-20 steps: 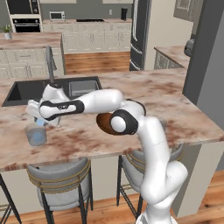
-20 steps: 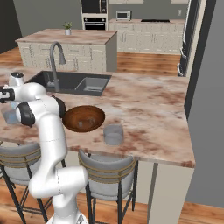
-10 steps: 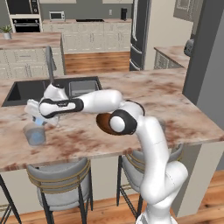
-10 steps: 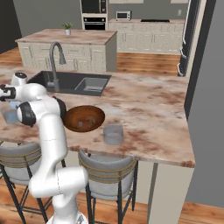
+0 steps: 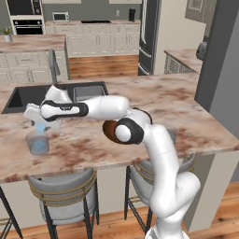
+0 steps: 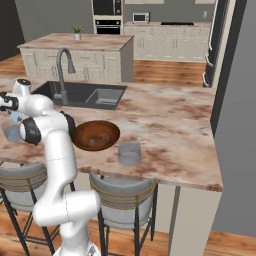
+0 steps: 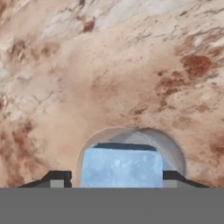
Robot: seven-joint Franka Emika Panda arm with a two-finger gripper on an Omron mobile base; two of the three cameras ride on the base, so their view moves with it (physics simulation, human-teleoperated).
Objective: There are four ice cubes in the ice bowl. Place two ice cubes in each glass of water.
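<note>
since the earlier frame the fingers (image 7: 115, 180) have spread, flanking an ice cube (image 7: 121, 168) over the glass (image 5: 38, 141).

text: none showing legibly | labels: none | brands: none | numbers: none | signs: nothing readable appearing on appliances, cabinets or counter

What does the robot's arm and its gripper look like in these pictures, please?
The arm is glossy white with rounded, tubular links and dark grey to black joint caps and bands, one black band running along the wrist. The gripper has a pale, boxy white body; in the hand view its two small finger tips are dark. No loose cables show.
</note>
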